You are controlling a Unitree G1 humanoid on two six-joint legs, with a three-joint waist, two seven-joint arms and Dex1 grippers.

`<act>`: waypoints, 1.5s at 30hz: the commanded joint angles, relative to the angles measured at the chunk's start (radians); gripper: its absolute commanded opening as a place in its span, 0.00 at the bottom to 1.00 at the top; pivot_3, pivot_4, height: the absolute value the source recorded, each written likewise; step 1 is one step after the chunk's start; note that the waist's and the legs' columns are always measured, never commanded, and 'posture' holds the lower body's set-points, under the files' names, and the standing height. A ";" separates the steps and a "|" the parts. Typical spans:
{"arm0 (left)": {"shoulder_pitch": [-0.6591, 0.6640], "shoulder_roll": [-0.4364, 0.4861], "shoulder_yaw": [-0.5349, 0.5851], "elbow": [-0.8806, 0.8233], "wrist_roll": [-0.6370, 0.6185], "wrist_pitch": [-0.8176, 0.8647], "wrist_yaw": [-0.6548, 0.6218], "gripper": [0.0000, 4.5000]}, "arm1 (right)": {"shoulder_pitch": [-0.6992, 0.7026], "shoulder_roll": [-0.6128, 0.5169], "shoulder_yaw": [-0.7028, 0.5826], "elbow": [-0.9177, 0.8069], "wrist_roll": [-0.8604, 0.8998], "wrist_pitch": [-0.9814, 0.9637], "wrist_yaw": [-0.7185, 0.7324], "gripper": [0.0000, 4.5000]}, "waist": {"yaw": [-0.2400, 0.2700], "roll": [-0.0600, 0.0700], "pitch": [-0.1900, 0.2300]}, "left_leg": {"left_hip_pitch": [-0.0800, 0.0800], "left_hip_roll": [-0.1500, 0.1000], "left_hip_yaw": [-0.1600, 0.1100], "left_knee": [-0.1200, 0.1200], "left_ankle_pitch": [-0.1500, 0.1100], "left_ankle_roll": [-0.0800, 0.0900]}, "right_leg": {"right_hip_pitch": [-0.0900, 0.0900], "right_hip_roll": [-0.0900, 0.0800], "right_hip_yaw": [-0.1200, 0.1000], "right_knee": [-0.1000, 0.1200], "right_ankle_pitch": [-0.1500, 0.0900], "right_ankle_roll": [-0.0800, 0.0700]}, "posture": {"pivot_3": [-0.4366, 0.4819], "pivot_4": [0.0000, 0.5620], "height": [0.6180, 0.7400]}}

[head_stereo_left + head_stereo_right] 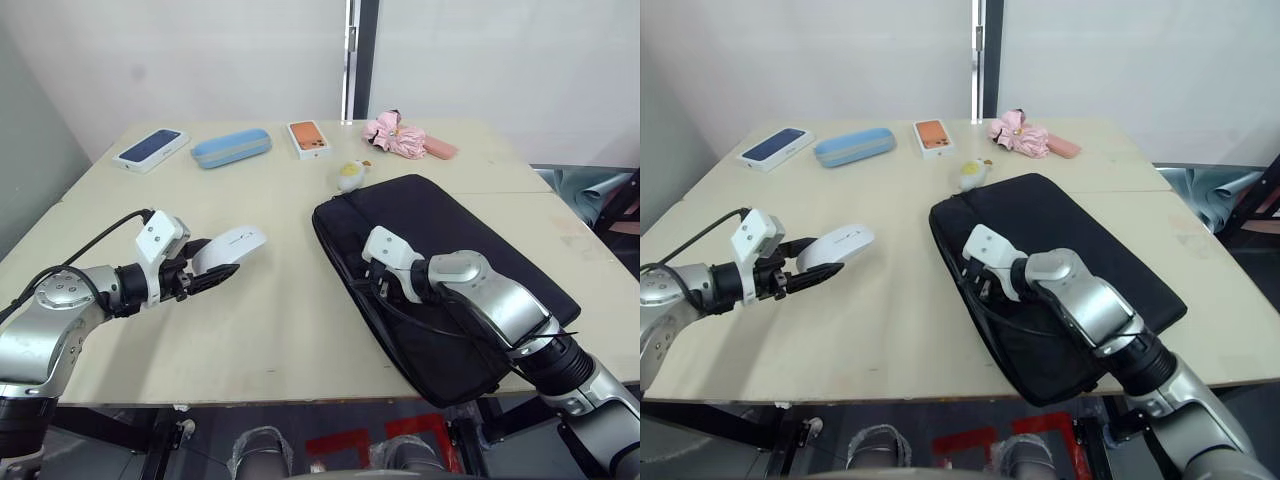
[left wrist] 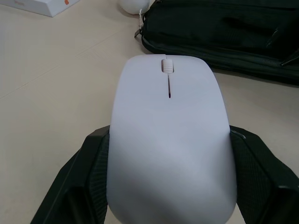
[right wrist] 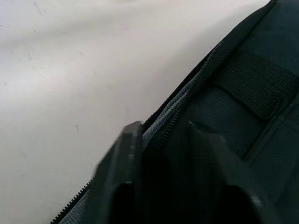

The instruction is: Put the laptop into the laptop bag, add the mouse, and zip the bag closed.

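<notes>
So on the left side, the left claw (image 1: pixel 215 272) has the mouse (image 1: pixel 229 247) pinched between its two black fingers (image 2: pixel 77 186), holding it just above the tabletop (image 1: pixel 290 330), well short of the laptop bag (image 1: pixel 440 270). In the left wrist view the mouse's rear end runs off the frame, so you can't see how far back the grip goes, but both fingers are pressed flat against its sides and the scroll wheel faces up and points toward the bag.

Along the back edge of the tabletop, going left to right: a dark-blue phone box (image 1: pixel 150 148), a light-blue oval case (image 1: pixel 231 147), an orange phone box (image 1: pixel 309 138), then a pink folded umbrella (image 1: pixel 405 137). The plush charm (image 1: pixel 350 176) sits just off the bag's far corner.

The bag lies flat on the right half of the tabletop, its near corner hanging over the front edge. No telling from here what's inside; the fabric hides everything.

The right claw (image 1: pixel 385 287) is down at the bag's left zip edge. In the right wrist view its fingers (image 3: pixel 124 177) straddle the zip line with a strip of the bag's edge between them, but that view is dark and blurry, so I can't tell if it's actually clamped on the fabric or just sitting around it.
</notes>
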 commanded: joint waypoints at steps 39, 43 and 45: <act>-0.474 -0.494 -0.503 0.340 0.251 -0.164 0.055 0.63 | -0.349 0.119 -0.643 0.083 0.723 0.462 -0.063 0.01 | 0.007 0.001 0.000 | -0.002 0.000 0.000 0.003 0.001 0.000 | -0.001 0.001 0.001 0.002 0.001 0.000 | 0.48 0.27 1.00; -0.544 -0.561 -0.528 0.462 0.286 -0.183 0.051 0.63 | -0.344 0.116 -0.639 0.076 0.737 0.464 -0.073 0.01 | 0.013 0.001 0.000 | -0.002 -0.001 -0.001 0.003 0.004 -0.003 | -0.001 0.000 0.000 0.003 0.001 0.001 | 0.48 0.27 1.00; -0.566 -0.588 -0.533 0.506 0.299 -0.195 0.047 0.63 | -0.343 0.116 -0.639 0.073 0.740 0.463 -0.076 0.01 | 0.013 0.001 0.000 | -0.003 -0.001 0.000 0.003 0.004 -0.002 | -0.001 0.000 0.001 0.002 0.002 0.001 | 0.48 0.27 1.00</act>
